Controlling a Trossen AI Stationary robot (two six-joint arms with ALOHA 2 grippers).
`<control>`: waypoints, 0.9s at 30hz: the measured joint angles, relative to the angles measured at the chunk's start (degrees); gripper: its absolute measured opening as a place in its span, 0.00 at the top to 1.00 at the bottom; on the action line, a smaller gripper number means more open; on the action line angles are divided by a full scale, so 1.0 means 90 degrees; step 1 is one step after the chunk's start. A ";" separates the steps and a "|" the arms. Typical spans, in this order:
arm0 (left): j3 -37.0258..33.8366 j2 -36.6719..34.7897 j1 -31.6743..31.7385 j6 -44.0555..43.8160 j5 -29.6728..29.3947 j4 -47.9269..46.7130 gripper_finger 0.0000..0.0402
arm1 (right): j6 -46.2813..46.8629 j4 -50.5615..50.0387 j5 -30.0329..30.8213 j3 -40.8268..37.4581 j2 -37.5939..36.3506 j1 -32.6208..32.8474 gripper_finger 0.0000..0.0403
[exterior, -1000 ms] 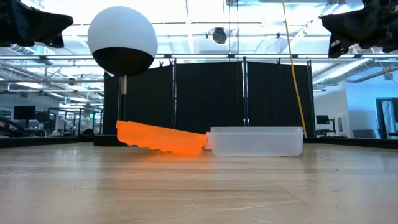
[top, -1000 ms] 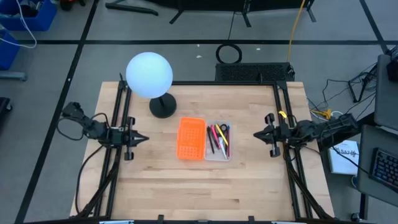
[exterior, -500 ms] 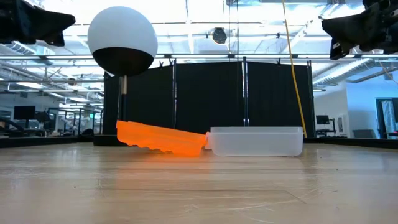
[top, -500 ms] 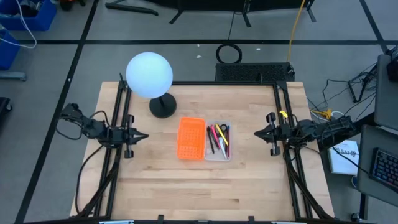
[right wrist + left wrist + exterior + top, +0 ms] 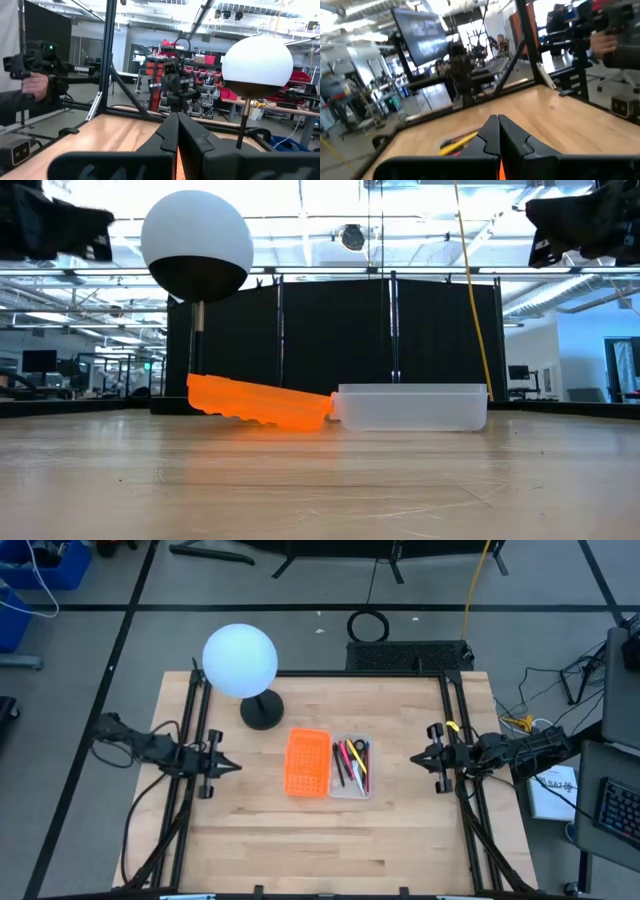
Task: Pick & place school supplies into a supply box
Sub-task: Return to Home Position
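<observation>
At frame centre, high view, finds the school supplies (image 5: 350,762) lying in the supply box (image 5: 350,793) beside the orange tray (image 5: 308,762), and out at mid-left and mid-right sees left gripper (image 5: 236,766) and right gripper (image 5: 414,758), pinched shut and empty, barely shifted: likely done.

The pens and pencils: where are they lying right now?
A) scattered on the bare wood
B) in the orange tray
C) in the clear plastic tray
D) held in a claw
C: the high view shows the pens and pencils lying inside the clear plastic tray, beside the orange tray, while the left claw and the right claw sit shut and hold nothing at the table's sides.
</observation>
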 joint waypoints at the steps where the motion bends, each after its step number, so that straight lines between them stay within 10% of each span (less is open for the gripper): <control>1: -0.0096 0.0000 0.0151 -0.0072 0.0121 0.0078 1.00 | 0.0033 0.0007 -0.0008 0.0000 -0.0002 0.0000 1.00; 27: -0.0370 0.0007 0.2441 -0.0833 0.1762 -0.0053 0.98 | 0.0623 -0.1260 -0.0346 -0.0029 0.0064 -0.0556 1.00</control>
